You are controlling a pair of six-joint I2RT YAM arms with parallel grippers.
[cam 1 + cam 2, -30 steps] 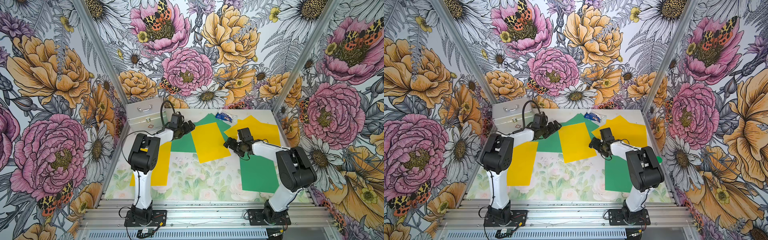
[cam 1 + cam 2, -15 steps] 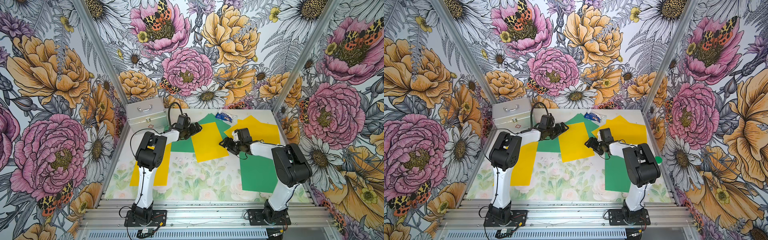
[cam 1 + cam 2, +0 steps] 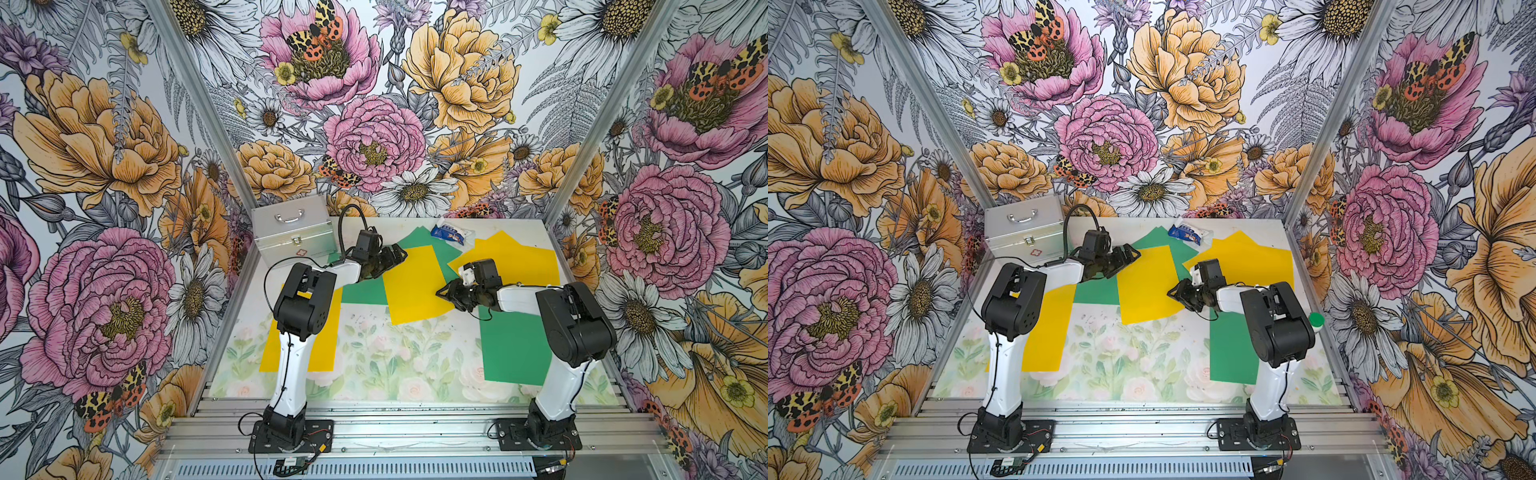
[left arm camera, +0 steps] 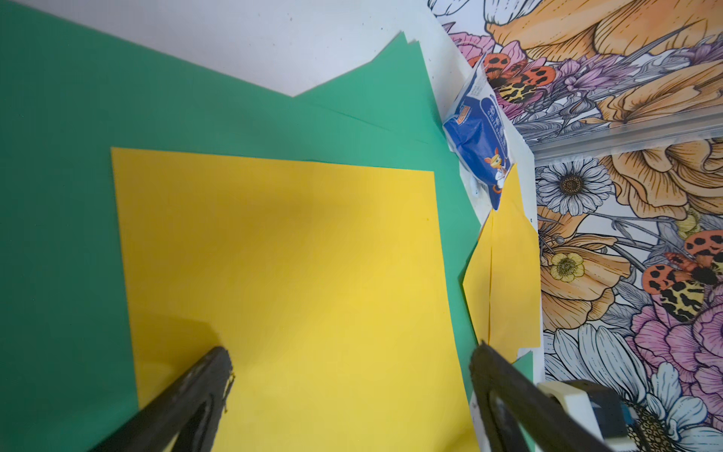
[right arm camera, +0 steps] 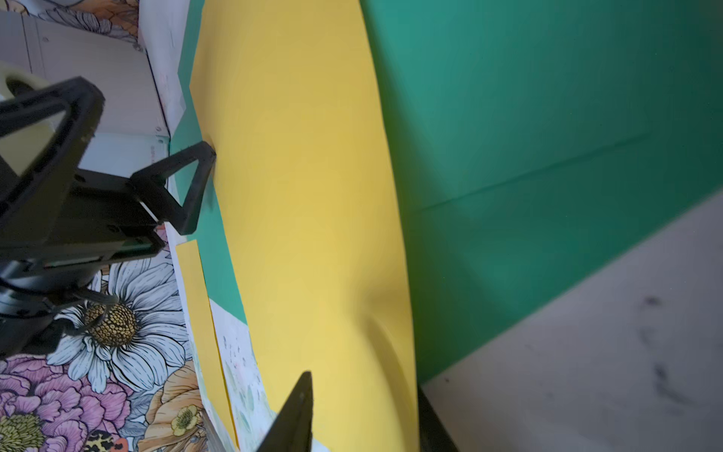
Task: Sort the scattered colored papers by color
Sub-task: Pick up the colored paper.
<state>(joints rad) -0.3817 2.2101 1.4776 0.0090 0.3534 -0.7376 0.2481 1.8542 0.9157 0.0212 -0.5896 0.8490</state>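
A middle yellow sheet is laid near the centre of the table, and all other places are given from it. It is spread over overlapped green sheets, which show beyond its far and left edges. The left pincer is held at its far left corner, released, with nothing between the jaws; in the left wrist view its fingers are seen wide apart above the yellow surface. The right pincer is set at its right edge, toward the near corner. In the right wrist view that edge is seen buckled upward between the fingers; whether the paper is fully clenched cannot be told. A lone yellow sheet is found to its near left, partly hidden by the left arm, and a lone green sheet to its near right. Paired yellow sheets are stacked askew just beside its far right, a strip of green between. A blue-and-white packet is placed just beyond its far right corner, and a silver case beyond its far left corner.
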